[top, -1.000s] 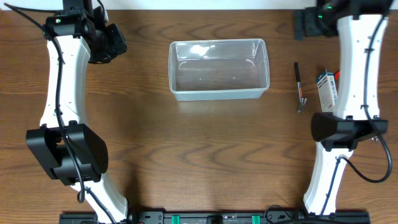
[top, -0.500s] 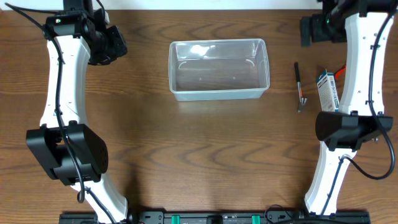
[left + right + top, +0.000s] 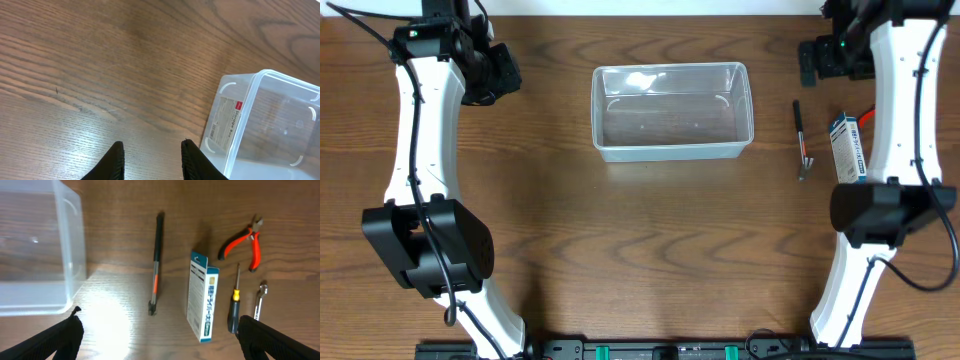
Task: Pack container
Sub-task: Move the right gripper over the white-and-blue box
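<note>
Overhead and wrist views of a wooden table [image 3: 620, 250]; container [image 3: 672, 110]: clear tub, open side up, floor bare, resting on the table toward its far edge, with a white label on the short wall facing left; left gripper [image 3: 151, 161]: left of the container and apart from it, above bare wood, fingers parted by a narrow gap, pinching nothing; right gripper [image 3: 160, 330]: right of the container, off its far right corner, above a row of small tools, fingers spread wide, pinching nothing; slim black tool [image 3: 156, 262] with an orange band: lying right of the container, apart from it, roughly parallel to its short wall; blue-and-white box [image 3: 202, 297]: flat on the table, next outward from the container, beside the slim tool without touching; red-handled pliers [image 3: 245, 242], yellow-and-black screwdriver [image 3: 234, 305] and small silver tool [image 3: 259, 300]: farther still from the container, beyond the box, largely hidden under the right arm in the overhead view; screwdriver and silver tool side by side, contact between them not clear.
</note>
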You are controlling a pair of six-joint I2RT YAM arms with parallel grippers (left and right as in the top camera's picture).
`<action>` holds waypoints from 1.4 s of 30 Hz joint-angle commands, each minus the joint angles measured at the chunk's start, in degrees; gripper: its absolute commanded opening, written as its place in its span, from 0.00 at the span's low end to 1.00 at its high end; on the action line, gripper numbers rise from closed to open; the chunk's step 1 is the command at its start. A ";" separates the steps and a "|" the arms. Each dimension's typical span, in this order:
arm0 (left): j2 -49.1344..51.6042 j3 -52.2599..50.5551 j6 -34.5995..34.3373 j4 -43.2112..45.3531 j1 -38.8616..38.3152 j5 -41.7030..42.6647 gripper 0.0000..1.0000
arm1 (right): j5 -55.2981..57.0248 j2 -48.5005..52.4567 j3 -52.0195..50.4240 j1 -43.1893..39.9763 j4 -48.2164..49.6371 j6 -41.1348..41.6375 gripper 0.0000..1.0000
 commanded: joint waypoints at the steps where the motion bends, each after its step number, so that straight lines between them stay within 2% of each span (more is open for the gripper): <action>1: -0.44 1.16 0.57 -0.35 0.20 -1.40 0.27 | -1.18 -8.94 -1.90 0.04 -0.26 1.64 0.99; 10: -0.44 1.16 0.57 -0.37 0.20 -1.38 0.27 | 3.06 -17.62 -21.27 -1.79 0.68 1.64 0.99; 13: -0.44 1.09 0.57 -0.37 0.20 -1.38 0.27 | 3.39 -18.14 -28.79 -2.54 3.91 1.31 0.99; 20: -0.44 0.26 0.57 -0.61 0.20 -1.38 0.27 | 3.34 -18.23 -42.40 -4.87 14.95 -5.75 0.99; 27: -0.44 -0.52 0.57 -0.59 0.20 -1.40 0.27 | 0.92 -18.23 -47.39 -11.34 22.49 -7.78 0.97; 34: -0.33 -0.52 0.57 -0.52 0.20 -1.40 0.27 | -10.36 -18.16 -47.87 -17.49 25.79 -13.44 0.79; 42: -0.33 -0.52 0.55 -0.55 0.20 -1.40 0.27 | -11.02 -18.05 -52.41 -17.75 30.56 -16.06 0.76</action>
